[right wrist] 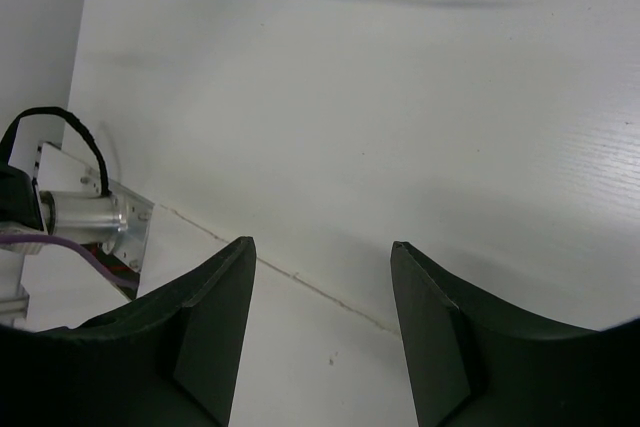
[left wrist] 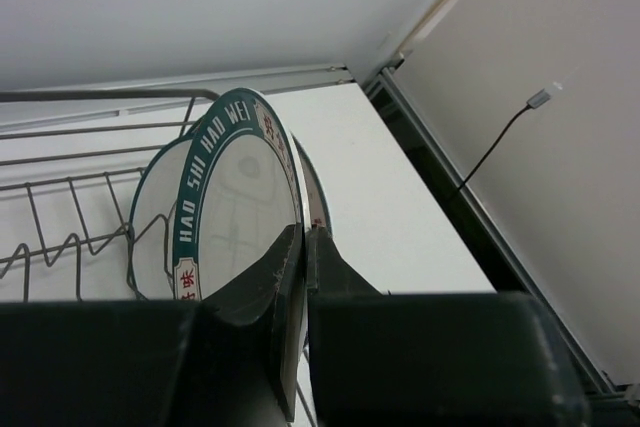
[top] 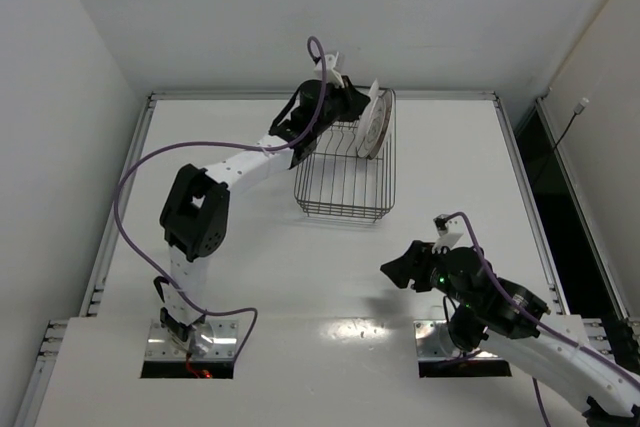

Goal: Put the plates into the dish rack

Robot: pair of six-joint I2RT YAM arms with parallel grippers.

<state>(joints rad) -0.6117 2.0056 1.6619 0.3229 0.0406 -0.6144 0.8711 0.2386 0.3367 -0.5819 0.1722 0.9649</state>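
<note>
stage: near end | green-rimmed plate [left wrist: 240, 197] upright at far end of dish rack [top: 343, 182] | other plates [left wrist: 314, 197] just behind it, probably both | left hand [left wrist: 303, 237] pinching its rim, release pending | right hand [right wrist: 320, 247] spread, empty | no plates on surface [top: 250, 277]

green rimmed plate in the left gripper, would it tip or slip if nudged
Its glossy face suggests a hard, slippery green-rimmed plate that the left gripper, pinching only the rim, could lose. Standing on edge, it would probably tip sideways, though the dish rack wires and the neighbouring plate should catch it.
</note>
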